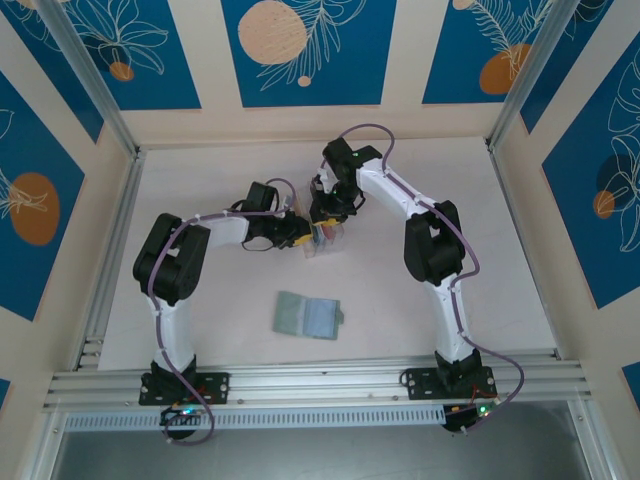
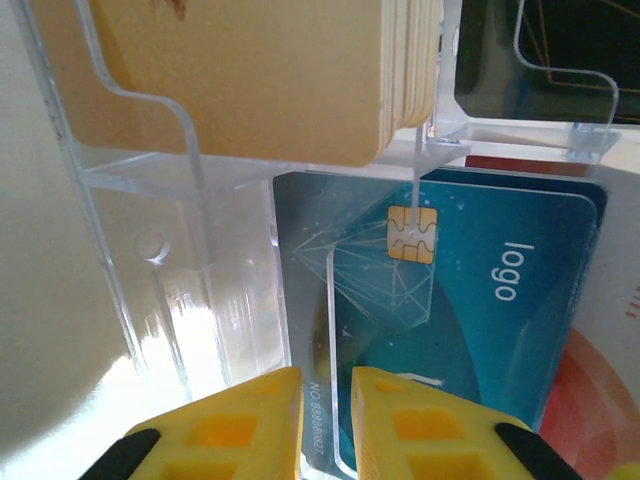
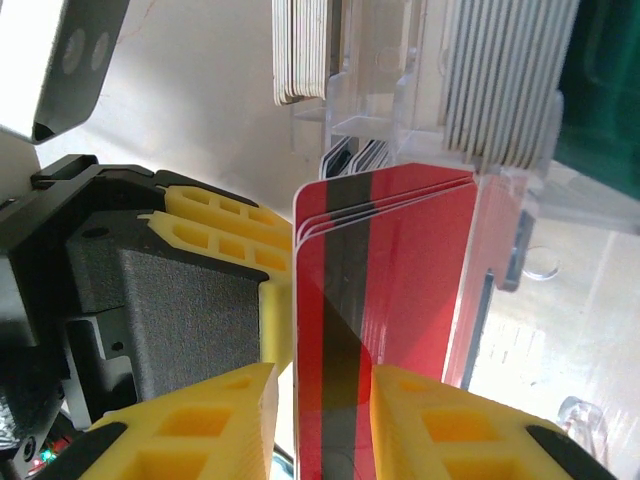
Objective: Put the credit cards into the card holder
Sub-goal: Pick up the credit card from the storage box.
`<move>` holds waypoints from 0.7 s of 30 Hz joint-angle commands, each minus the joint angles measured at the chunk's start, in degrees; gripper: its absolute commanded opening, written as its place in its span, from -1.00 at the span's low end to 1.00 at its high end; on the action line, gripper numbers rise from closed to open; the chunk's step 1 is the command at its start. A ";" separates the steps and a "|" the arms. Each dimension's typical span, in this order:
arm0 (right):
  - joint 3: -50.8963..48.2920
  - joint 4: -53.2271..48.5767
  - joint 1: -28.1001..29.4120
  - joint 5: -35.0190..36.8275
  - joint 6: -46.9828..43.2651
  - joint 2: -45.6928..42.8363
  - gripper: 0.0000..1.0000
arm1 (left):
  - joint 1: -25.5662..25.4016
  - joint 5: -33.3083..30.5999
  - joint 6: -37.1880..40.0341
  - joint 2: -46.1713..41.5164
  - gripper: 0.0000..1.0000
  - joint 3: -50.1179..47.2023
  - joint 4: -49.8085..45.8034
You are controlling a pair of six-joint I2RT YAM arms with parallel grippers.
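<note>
Now | left hand point(image 2: 326, 380) part open at clear rack point(image 2: 150, 200) | right hand point(image 3: 325, 375) part open around red cards point(image 3: 400, 260) | wallet point(image 1: 306, 315) apart

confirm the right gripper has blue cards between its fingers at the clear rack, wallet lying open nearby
Wrong colour: the right wrist view shows red cards between the fingers of the right gripper, not blue. The clear rack and open wallet are right.

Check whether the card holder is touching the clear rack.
Apart. The top view shows a stretch of bare table between the card holder and the rack farther back.
</note>
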 commanded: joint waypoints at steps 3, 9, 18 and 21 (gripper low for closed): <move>1.19 -0.15 0.20 -4.28 0.08 -1.93 -0.39 | -0.40 -0.36 1.68 1.71 -0.61 -1.15 0.21; 1.37 -0.11 0.01 -4.59 0.19 -1.95 -0.36 | -0.48 -0.39 1.57 1.98 -0.60 -1.11 0.41; 1.81 -0.27 -0.17 -4.89 0.48 -2.07 -0.46 | -0.49 -0.31 1.55 2.16 -0.61 -1.07 0.56; 1.90 -0.34 -0.19 -4.85 0.61 -2.29 -0.55 | -0.49 -0.27 1.46 2.19 -0.61 -0.94 0.52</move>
